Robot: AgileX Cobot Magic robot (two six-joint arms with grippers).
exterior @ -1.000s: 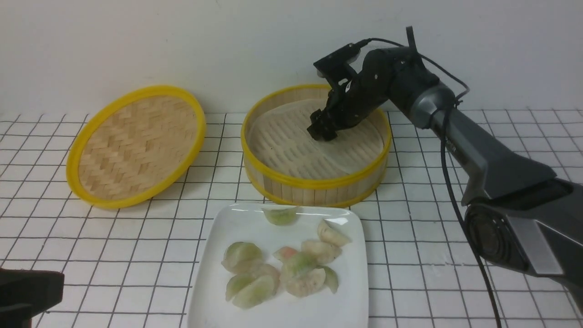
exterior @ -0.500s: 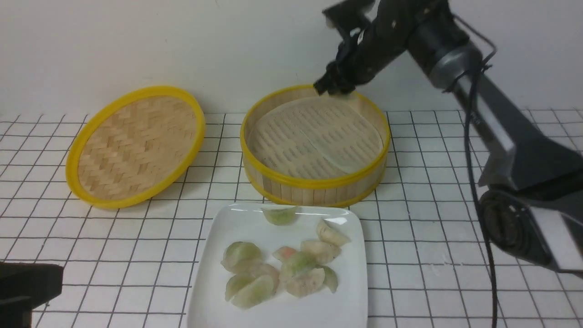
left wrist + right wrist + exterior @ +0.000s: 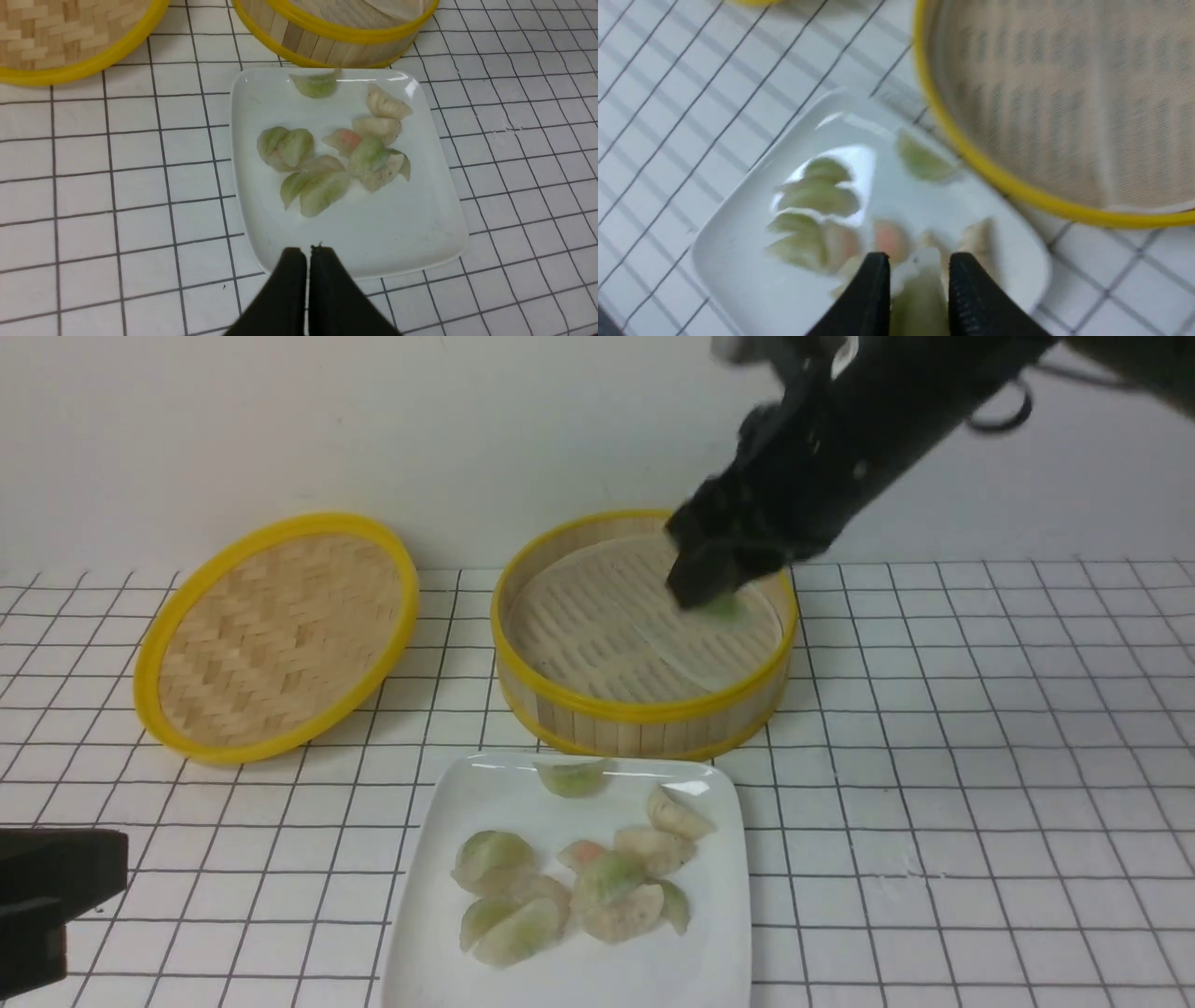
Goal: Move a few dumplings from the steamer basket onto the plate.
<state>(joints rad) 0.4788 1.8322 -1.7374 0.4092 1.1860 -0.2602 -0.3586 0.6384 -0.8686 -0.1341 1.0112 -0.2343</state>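
A: Where is the piece at this moment?

B: The right gripper [image 3: 920, 263] is closed on one pale green translucent dumpling [image 3: 920, 303], which sits between the two black fingers [image 3: 873, 289]. In the front view it stands before the right side of the round bamboo steamer basket with yellow rims [image 3: 644, 711], and I judge it is lifted off the bottom. The left gripper [image 3: 308, 254] is closed on nothing, high above the table, well to the left of the glossy white square plate [image 3: 373, 233].

A: What can go wrong from here?

B: I see three risks. The arm is blurred, so it probably travels fast, and a soft, smooth skin may slip out and fall on the white tiled table [image 3: 934, 803] between basket and plate. A too strong squeeze may also tear it. And the plate is crowded. The heap of crescent dumplings [image 3: 369, 156] fills the middle, and a single green dumpling [image 3: 315, 84] lies at the far rim (just beside the basket wall). A release from high could make the new one bounce off, or push that one over.

A: Do the views tell the same?

B: They complete each other. The front view gives only a green bit under the dark tip. But it shows the pale perforated liner [image 3: 597, 635] bare, and the shallow woven bamboo lid [image 3: 275, 635] well apart on the left. Only the right wrist view shows the grip itself. The left wrist view shows the plate sharply, but not the right gripper.
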